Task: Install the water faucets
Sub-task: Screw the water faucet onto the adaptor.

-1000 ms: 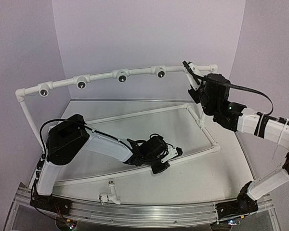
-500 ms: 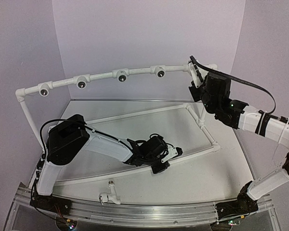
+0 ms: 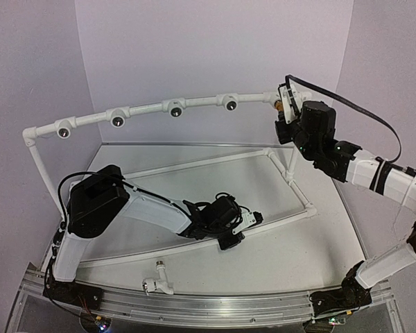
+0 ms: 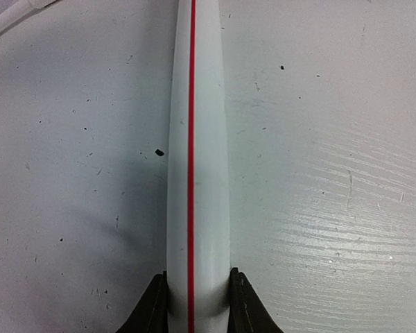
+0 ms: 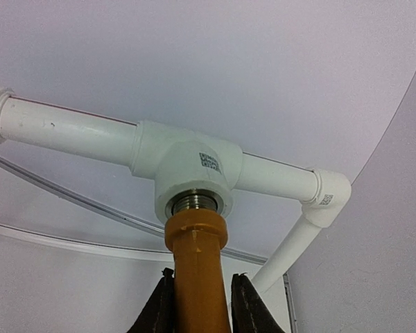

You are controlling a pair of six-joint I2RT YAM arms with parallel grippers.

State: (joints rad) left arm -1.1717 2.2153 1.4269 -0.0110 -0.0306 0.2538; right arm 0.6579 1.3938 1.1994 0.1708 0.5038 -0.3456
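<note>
The yellow-orange faucet (image 5: 197,270) stands between the fingers of my right gripper (image 5: 197,305), which is shut on its body. Its metal thread sits in the mouth of the white tee socket (image 5: 187,173) near the right end of the pipe frame's top rail. In the top view that gripper (image 3: 283,104) is raised at the rail's right corner. The white faucet (image 3: 157,282) lies loose on the table by the front rail. My left gripper (image 4: 197,305) is shut on a white base pipe with a red stripe (image 4: 208,159), low over the table (image 3: 255,218).
The top rail (image 3: 145,109) carries several dark round sockets, such as (image 3: 175,113), all without a tap. A corner post (image 5: 291,250) drops from the elbow just right of the tee. The base pipe frame (image 3: 291,177) lies on the white table; lilac walls close in behind.
My right gripper has moved up and to the right with the yellow-orange faucet, bringing it to the rail's rightmost tee. The left arm and the white faucet have not moved.
</note>
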